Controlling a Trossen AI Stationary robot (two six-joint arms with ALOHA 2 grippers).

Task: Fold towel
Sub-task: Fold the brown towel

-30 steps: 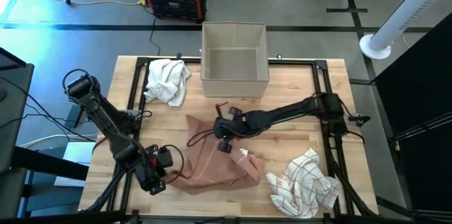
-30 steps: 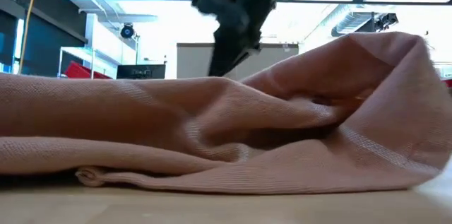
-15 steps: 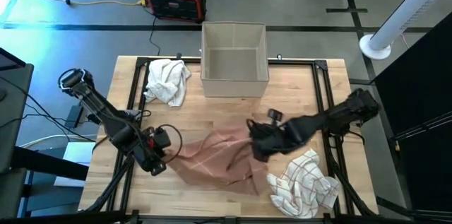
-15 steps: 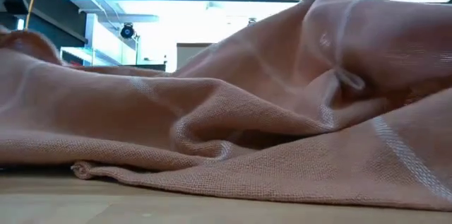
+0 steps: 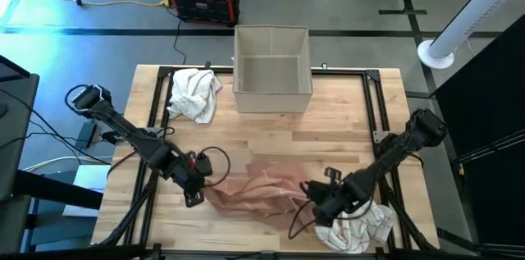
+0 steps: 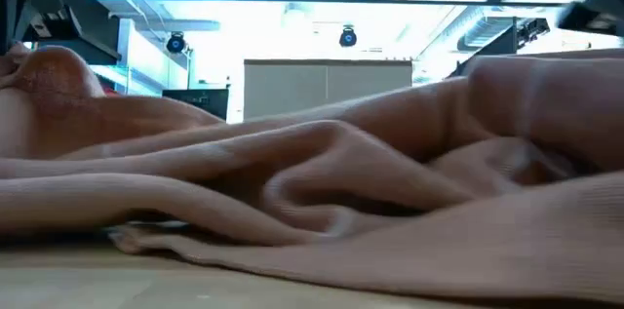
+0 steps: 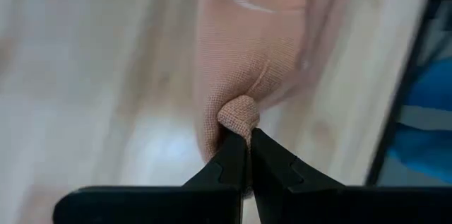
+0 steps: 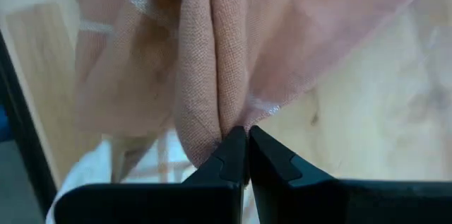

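Observation:
A pink towel lies bunched on the wooden table between my two grippers; it fills the low view. My left gripper is at the towel's left end, shut on it. My right gripper is at the towel's right end near the table's near edge, shut on it. The towel's middle rests on the table in loose folds. My left gripper pinches a small bunched fold at the towel's left end between its two fingertips. The cloth runs away from the fingers in a drawn ridge. My right gripper pinches a gathered fold of several layers at the towel's right end between its fingertips. Cloth fans out beyond the fingers.
A white checked towel lies under and beside my right gripper at the near right corner. A crumpled white cloth sits at the far left. An open cardboard box stands at the far edge. Bare wood lies between box and pink towel.
My right gripper, holding the towel's end, has swept from the table's middle toward the near right corner, dragging that end with it. My left gripper has moved right and slightly toward the far edge with its end. The towel has been stretched out sideways and lies lower.

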